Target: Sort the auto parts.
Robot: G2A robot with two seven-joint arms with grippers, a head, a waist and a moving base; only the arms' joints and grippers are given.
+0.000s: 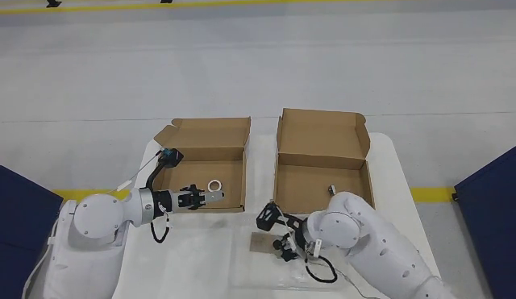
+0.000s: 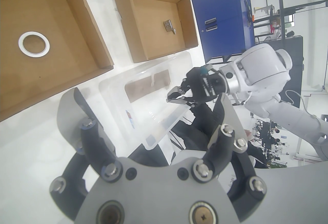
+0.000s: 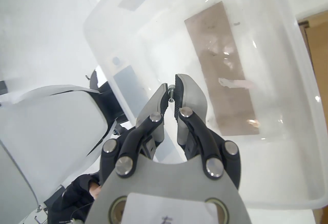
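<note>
Nearest the right wrist lens: my right gripper (image 3: 170, 89), fingers drawn in tight on a small metal screw (image 3: 171, 96). The screw sits crosswise between the two ribbed pads (image 3: 179, 92) at their very tips. Grip confirmed; nothing else is caught with it.

Position: right gripper hangs over the clear plastic bin (image 3: 294, 38), which stands on the white table (image 1: 201, 251) on my side of the two cardboard boxes. The screw is raised off the bin floor, not touching it. A brown label patch (image 3: 225, 76) lies flat on that floor, beside the gripper tips as seen from the wrist.

Left gripper (image 2: 148, 94): fingers spread wide, nothing between them. It hangs by the near wall of the left box (image 2: 84, 17), with the clear bin's corner just beyond its tips in the left wrist view.

Contents of left box: one white ring (image 2: 33, 44), lying flat on the box floor, apart from all four walls and apart from my left fingers.

Contents of right box (image 1: 322, 138): one small metal part (image 2: 167, 25), resting on the floor near the middle, slightly to the right. Its exact type cannot be told.

Both boxes stand open, lids folded back, side by side with a strip of table between them.
</note>
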